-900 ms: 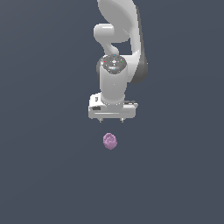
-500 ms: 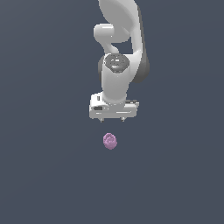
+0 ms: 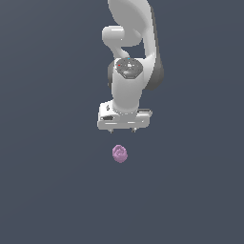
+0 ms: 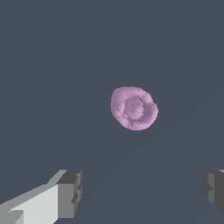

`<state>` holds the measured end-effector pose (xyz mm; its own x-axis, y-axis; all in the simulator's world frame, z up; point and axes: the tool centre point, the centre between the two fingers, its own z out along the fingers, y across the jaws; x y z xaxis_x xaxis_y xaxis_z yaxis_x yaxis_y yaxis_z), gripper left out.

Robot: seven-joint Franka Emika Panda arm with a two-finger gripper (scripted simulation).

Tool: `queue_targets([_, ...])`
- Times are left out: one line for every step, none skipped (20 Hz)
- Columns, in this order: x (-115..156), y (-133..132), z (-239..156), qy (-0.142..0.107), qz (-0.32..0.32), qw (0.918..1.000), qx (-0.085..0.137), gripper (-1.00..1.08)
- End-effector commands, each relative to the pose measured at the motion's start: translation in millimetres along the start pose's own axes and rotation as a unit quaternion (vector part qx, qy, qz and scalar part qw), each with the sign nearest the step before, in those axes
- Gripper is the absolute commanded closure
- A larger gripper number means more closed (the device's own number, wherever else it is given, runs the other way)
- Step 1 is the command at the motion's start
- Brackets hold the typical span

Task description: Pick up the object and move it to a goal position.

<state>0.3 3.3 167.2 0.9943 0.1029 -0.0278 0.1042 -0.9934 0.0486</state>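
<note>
- The tool [image 3: 123,129] hangs from the white arm [image 3: 131,57] with its fingers apart; the wrist view shows one grey fingertip [image 4: 70,194] at one side and its partner at the other edge, a wide bare gap between them, nothing held.
- In the exterior view only two short nubs show under the tool's body, so the spread is read from the wrist view.
- The object [image 3: 119,154], a small lumpy pink-purple blob, rests on the dark surface [image 3: 52,190], apart from the tool and untouched.
- The relation that matters: in the exterior view the object lies just below the tool and slightly toward that view's left of the midline. In the wrist view it sits ahead of the line joining the fingertips, not between them.
- It looks roundish with no clear long axis, so the fingers' turn should matter little.
- How high the tool stands above the surface is hard to judge; probably a small sideways correction, then a descent.
- No goal marker is visible.
</note>
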Motion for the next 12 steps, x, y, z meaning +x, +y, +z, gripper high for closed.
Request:
queue_targets([1,0,1,0.000,-0.008,1.0000,0.000,-0.92])
queue_targets([2,1,2,0.000,-0.013,0.9999,0.000,-0.92])
queue_targets([3,1,2,0.000,-0.018,0.9998,0.000,-0.92])
queue_targets([3,1,3,0.001,-0.024,0.9997,0.001,-0.92])
queue_targets([4,1,4,0.001,-0.031,0.9995,0.001,-0.92])
queue_targets([5,2,5,0.001,-0.038,0.9993,0.001,-0.92])
queue_targets([7,2,6,0.001,-0.046,0.9989,0.001,-0.92])
queue_targets([8,2,7,0.001,-0.055,0.9985,0.002,-0.92])
queue_targets([9,3,9,0.002,-0.064,0.9980,0.002,-0.92])
queue_targets([10,3,10,0.002,-0.074,0.9973,0.002,-0.92])
queue_targets([12,3,11,0.002,-0.084,0.9965,0.003,-0.92])
queue_targets([13,4,13,0.003,-0.095,0.9955,0.003,-0.92])
